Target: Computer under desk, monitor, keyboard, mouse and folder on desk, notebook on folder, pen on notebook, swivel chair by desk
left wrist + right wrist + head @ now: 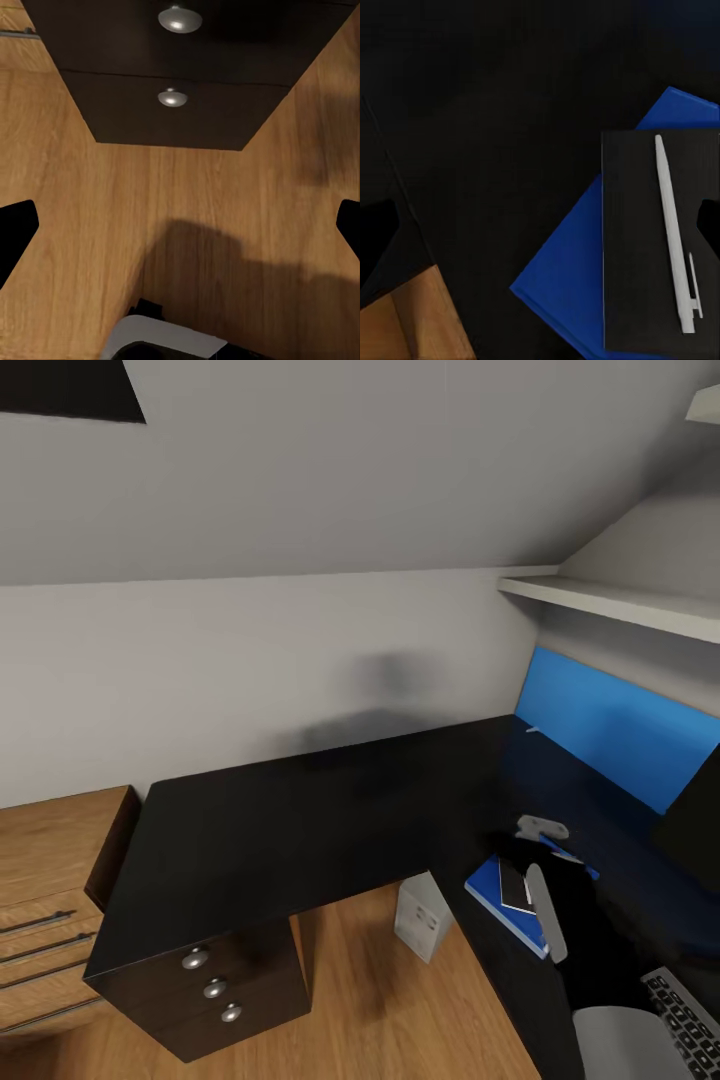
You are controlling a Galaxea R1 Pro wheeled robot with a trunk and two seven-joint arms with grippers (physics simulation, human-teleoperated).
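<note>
Right claw (540, 225) open over pen (673, 229), notebook (649, 247), folder (566, 285), seemingly near desk (300, 820) edge; left claw (180, 225) open.

Light wooden drawer cabinet (50, 890), blue wall panel (620, 725), white shelf (620, 603), wooden floor (400, 1010).

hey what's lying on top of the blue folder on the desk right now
The notebook lies on the folder, with the pen on the notebook. The folder's middle is covered.

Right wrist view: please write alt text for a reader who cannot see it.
A thin white stick pen lies on a dark grey-black notebook, which is stacked on a flat bright blue folder on the black desk. Wooden floor shows past the desk's edge.
</note>
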